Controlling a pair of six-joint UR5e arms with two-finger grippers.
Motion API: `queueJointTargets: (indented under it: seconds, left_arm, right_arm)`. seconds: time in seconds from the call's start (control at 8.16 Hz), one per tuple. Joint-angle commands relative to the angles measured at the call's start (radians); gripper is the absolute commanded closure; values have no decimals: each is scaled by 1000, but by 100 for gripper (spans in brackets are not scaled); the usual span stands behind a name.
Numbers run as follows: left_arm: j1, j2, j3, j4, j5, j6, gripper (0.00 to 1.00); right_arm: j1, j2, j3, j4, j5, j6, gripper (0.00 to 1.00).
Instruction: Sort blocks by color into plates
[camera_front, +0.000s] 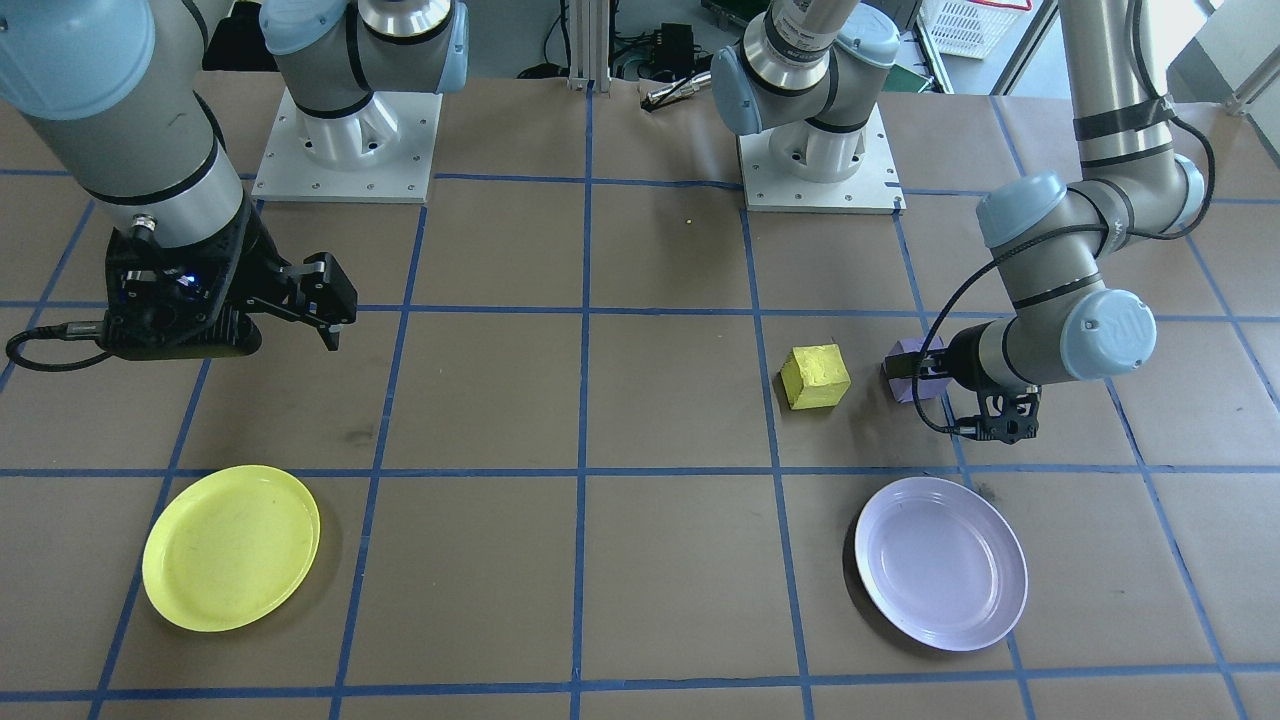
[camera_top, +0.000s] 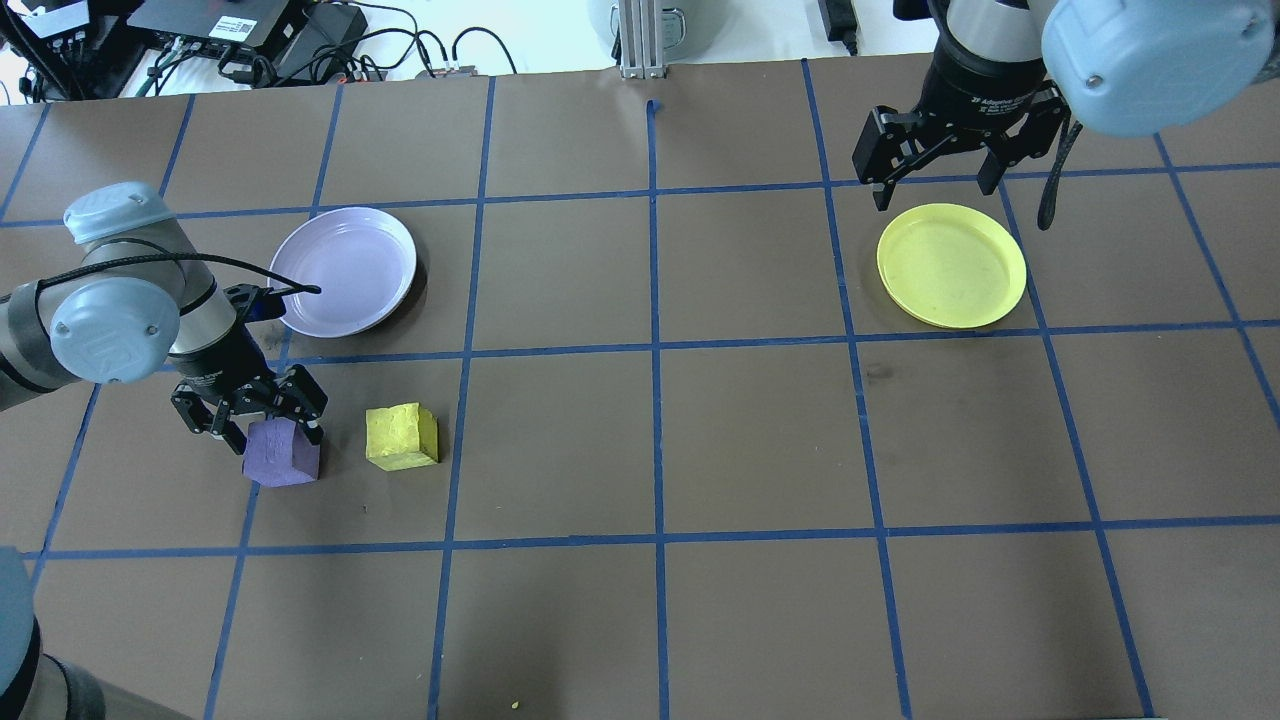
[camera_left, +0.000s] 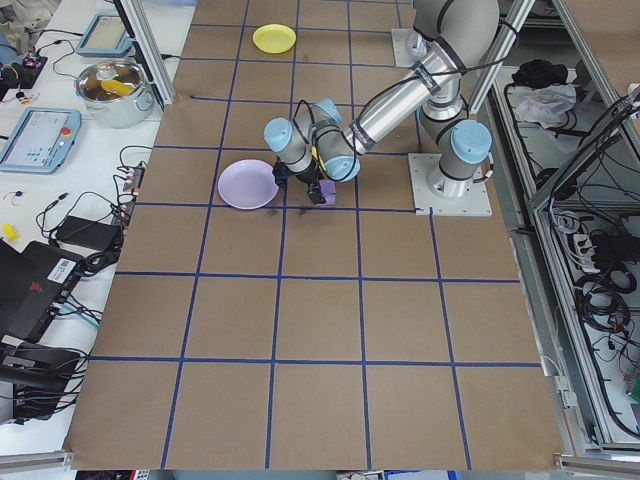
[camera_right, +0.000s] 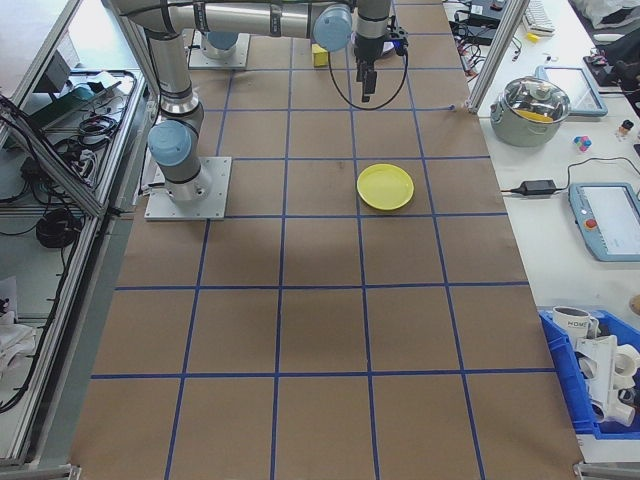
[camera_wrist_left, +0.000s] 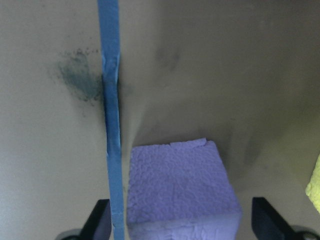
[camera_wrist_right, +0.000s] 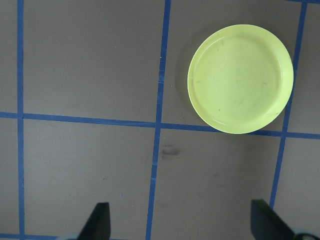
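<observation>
Looking straight down from my right wrist, the yellow plate (camera_wrist_right: 240, 78) is the main thing here. It sits flat on the brown bench (camera_wrist_right: 90, 170), nothing in it, just some faint scuffs. Blue tape lines (camera_wrist_right: 160, 100) grid the surface: one runs just beside the plate on its left, another passes right under its near edge. There's a small dark smudge (camera_wrist_right: 170, 150) a little below-left of the plate. My jaws stand wide apart, tips poking in at the bottom corners.

Even overhead light, soft shadows
</observation>
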Motion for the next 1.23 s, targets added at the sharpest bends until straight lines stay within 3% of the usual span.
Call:
queueJointTargets:
  seconds: [0.0,0.12,0.25,0.37,0.49,0.86,1.1]
  left_arm:
    - [1,7,-9,22,-4,8,0]
    - [1,6,-11,22,-6,11,10]
    - [-1,12,-12,20,-6,36,41]
    - [1,4,-13,17,-10,88,84]
    - [1,7,-13,8,-9,99,99]
    - [-1,42,-2,-1,-3,145,100]
    - [-13,113,30,-154,2,145,100]
  right_arm:
    - [-3,0,0,0,-1,0,0]
    - [-3,0,0,0,-1,0,0]
    - [-4,0,0,0,-2,0,0]
    - [-4,0,0,-1,-1,-2,0]
    - [-4,0,0,-3,-1,-7,0]
    - [-6,8,0,-5,1,-7,0]
    - [-6,9,0,-3,1,-4,0]
